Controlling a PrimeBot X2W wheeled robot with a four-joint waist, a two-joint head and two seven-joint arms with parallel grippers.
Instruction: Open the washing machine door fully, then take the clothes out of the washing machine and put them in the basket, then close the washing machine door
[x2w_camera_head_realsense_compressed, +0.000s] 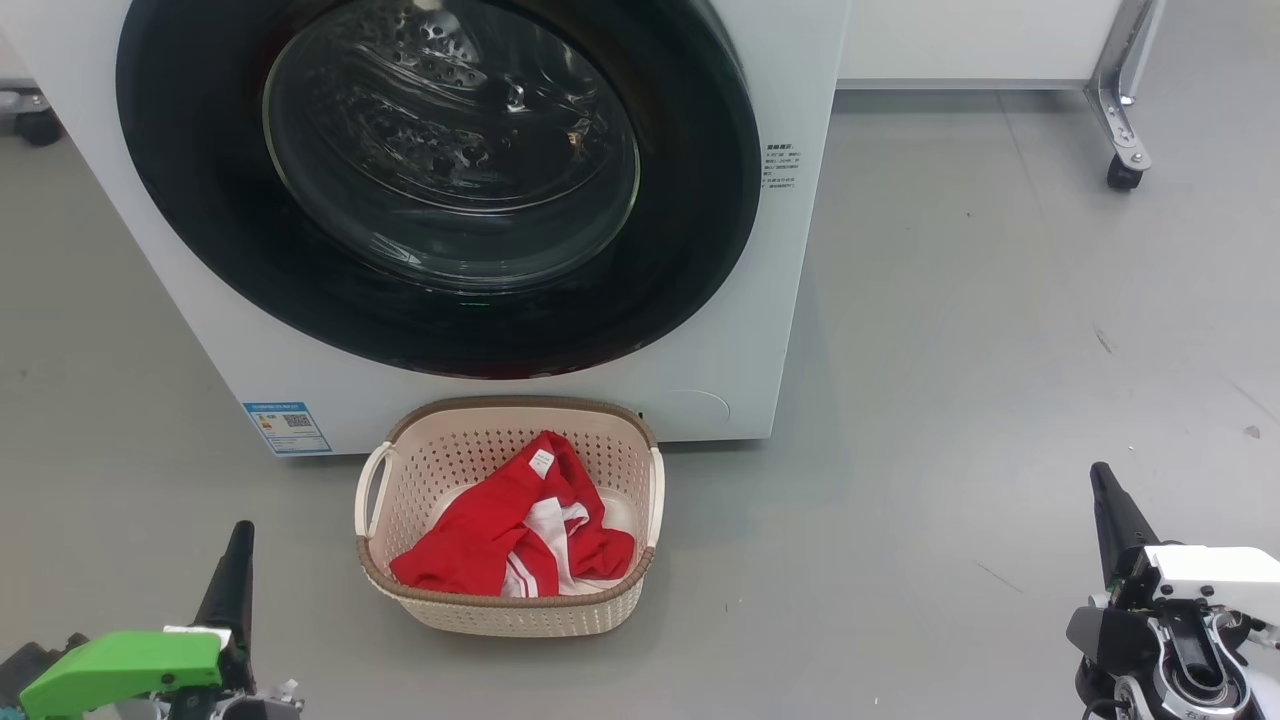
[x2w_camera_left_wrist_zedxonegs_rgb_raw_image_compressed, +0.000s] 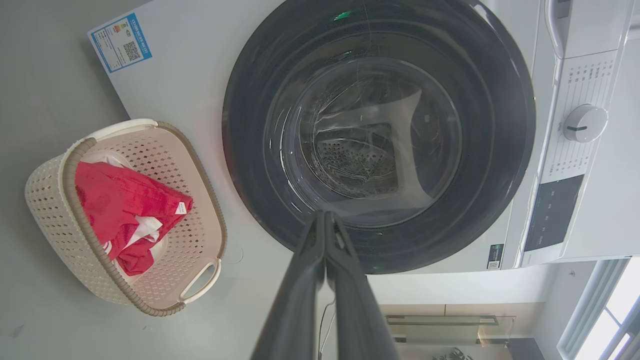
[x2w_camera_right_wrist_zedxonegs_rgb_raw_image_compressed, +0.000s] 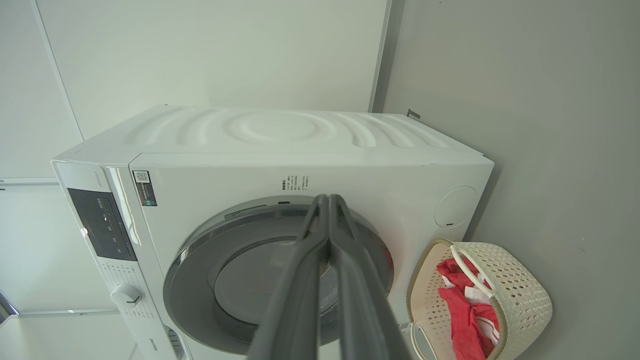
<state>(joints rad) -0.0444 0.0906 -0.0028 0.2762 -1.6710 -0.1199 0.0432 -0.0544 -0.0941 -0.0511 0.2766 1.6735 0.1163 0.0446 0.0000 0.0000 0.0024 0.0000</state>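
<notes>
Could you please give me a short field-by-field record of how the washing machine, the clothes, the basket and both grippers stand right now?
door: washing machine door closed on the washing machine
inside: no red fabric seen through the window
clothes: clothes lying in the basket
basket place: on the floor, close in front of the machine, below the door
left gripper: left gripper fingers together, holding nothing
right gripper: right gripper fingers together, holding nothing

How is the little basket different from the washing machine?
The basket is small and cream; the washing machine is big and white. The basket is open on top, while the washing machine has its door shut. The basket holds the red clothes; no red shows through the washing machine's glass. Both stand on the grey floor.
</notes>
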